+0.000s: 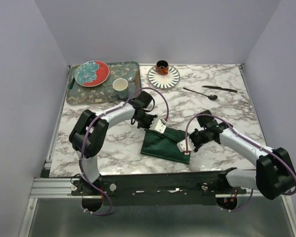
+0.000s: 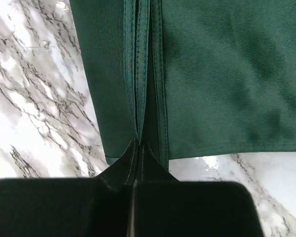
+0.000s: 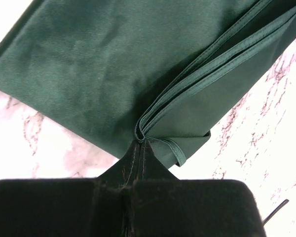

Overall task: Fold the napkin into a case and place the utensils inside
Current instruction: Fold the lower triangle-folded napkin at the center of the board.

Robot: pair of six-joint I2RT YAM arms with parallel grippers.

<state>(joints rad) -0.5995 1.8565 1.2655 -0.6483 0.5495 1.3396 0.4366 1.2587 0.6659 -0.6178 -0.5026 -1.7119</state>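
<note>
Here, a dark green, slightly shiny cloth napkin (image 1: 163, 145) lies folded into a flat wedge on the white marble table (image 1: 113, 148), near the front edge between the 2 arms. The left claw (image 1: 160, 127) is clenched on the napkin's far corner, pinching its stacked hems. The right claw (image 1: 184, 146) is clenched on the right end of the hems. Well apart, at the far right, lie 2 slim black utensils (image 1: 219, 89). A floral tray (image 1: 89, 95) sits far left.

The marble counter (image 1: 237, 118) is laid with a folded green napkin (image 1: 160, 143), a floral tray (image 1: 89, 96), a striped plate (image 1: 171, 79) and two dark utensils (image 1: 219, 89).
</note>
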